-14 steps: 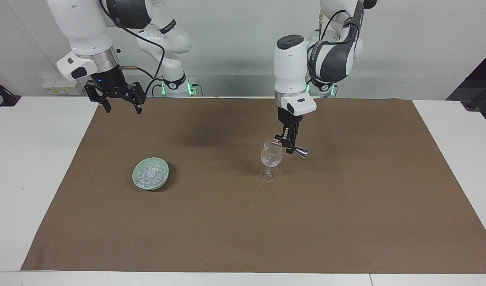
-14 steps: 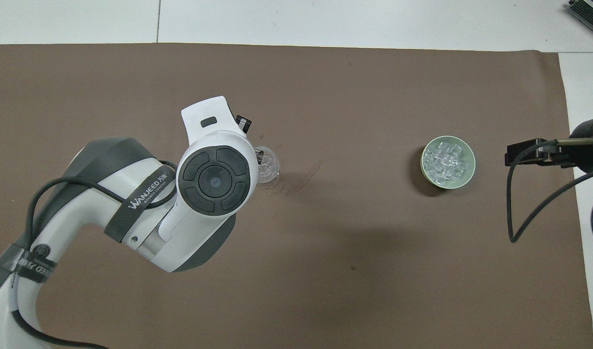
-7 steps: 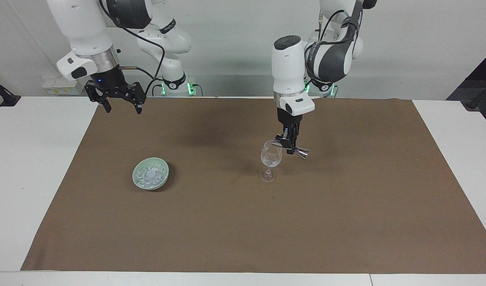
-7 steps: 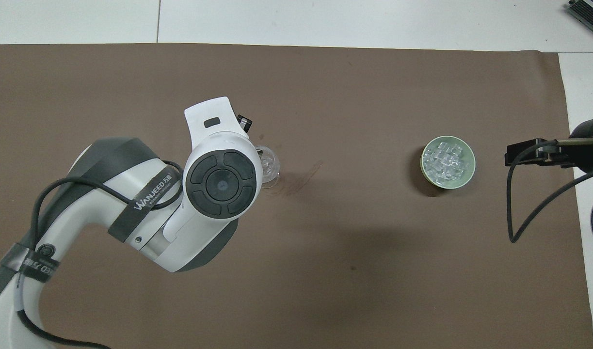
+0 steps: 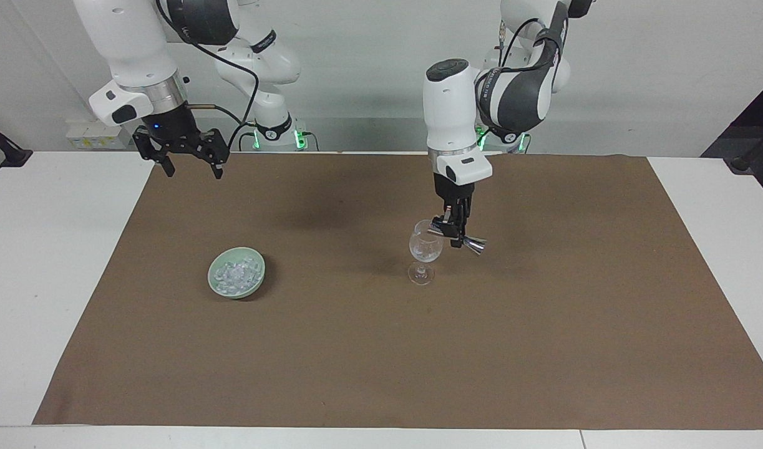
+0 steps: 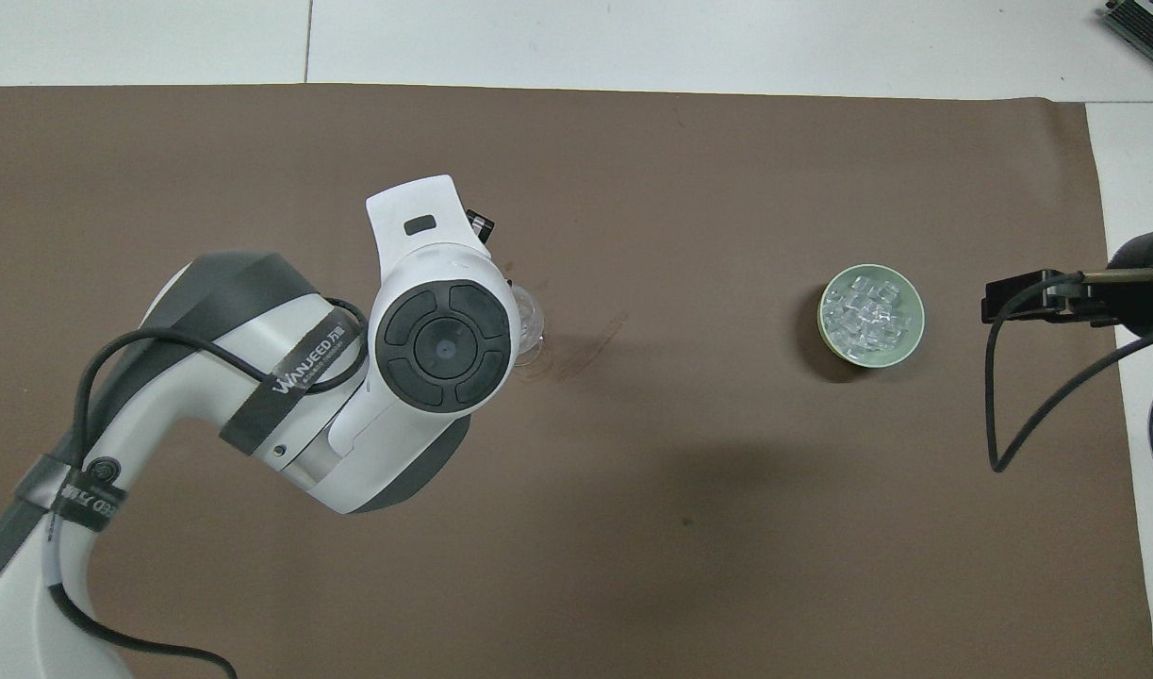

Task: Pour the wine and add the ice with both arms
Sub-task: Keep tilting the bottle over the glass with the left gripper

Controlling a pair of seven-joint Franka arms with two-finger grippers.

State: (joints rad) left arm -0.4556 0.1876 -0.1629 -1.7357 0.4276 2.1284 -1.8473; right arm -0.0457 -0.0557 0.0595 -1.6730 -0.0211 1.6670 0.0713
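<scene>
One readable word, "WANJEED", bands the left arm (image 6: 284,387), its tool (image 5: 456,234) pinching a jigger (image 5: 471,242); right tool (image 5: 191,163) spread.

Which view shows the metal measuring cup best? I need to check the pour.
The facing view: the measuring cup lies tipped at the glass's rim, clamped in the left gripper. Overhead, the left arm hides it.
</scene>
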